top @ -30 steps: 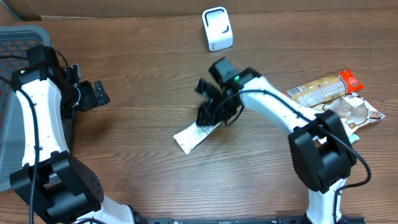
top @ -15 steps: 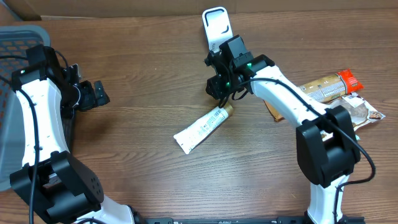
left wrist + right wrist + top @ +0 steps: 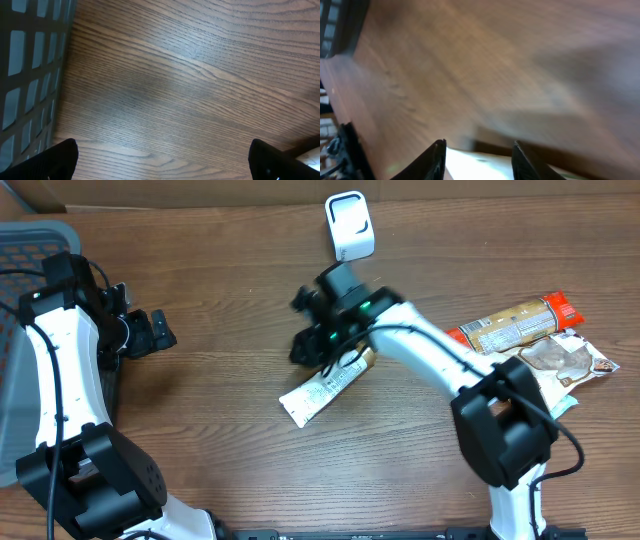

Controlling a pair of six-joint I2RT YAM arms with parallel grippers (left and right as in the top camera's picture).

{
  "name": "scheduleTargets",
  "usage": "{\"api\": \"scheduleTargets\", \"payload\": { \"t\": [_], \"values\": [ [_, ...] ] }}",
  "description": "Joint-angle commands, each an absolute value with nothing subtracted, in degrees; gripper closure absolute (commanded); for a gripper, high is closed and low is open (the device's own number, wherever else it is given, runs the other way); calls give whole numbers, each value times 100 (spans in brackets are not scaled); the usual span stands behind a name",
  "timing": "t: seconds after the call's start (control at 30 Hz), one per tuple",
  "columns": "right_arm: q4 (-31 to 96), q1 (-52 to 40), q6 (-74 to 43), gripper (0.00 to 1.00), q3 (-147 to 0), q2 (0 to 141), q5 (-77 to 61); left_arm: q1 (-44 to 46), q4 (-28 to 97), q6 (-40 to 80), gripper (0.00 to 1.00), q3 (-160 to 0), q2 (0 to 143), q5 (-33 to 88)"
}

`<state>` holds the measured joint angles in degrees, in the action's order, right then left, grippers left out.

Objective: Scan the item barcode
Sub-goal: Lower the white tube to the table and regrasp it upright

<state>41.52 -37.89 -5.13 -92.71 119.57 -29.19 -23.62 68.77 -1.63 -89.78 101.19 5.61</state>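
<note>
The item, a white tube with a gold cap (image 3: 322, 388), lies slantwise on the wooden table in the overhead view. My right gripper (image 3: 312, 348) hovers behind and left of the tube with the jaws partly apart. In the blurred right wrist view the tube (image 3: 485, 166) shows pale between and below the two dark fingers of the gripper (image 3: 480, 156), and it is not pinched. The white barcode scanner (image 3: 349, 225) stands at the back centre. My left gripper (image 3: 152, 330) stays wide open at the far left, and in its own view the gripper (image 3: 167, 165) has only bare wood under it.
A grey slatted basket (image 3: 30, 240) sits at the far left, and its wall (image 3: 30, 60) also shows beside the left gripper. Two snack packets, an orange-ended bar (image 3: 515, 323) and a pale pouch (image 3: 572, 360), lie at the right edge.
The right gripper rose from the tube towards the scanner, then swung back left to behind the tube. The tube has stayed on the table. The left arm has not moved.
</note>
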Motion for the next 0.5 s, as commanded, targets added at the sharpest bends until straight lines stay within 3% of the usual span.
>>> {"api": "scheduleTargets", "payload": {
  "t": [0.0, 0.47],
  "values": [
    [4095, -4219, -1039, 54, -9323, 12007, -2429, -2355, 6873, -86, 0, -9048, 10158, 582],
    [4241, -4654, -1334, 58, -9314, 12536, -2318, -2355, 6873, -86, 0, -9048, 10158, 582]
  ]
}}
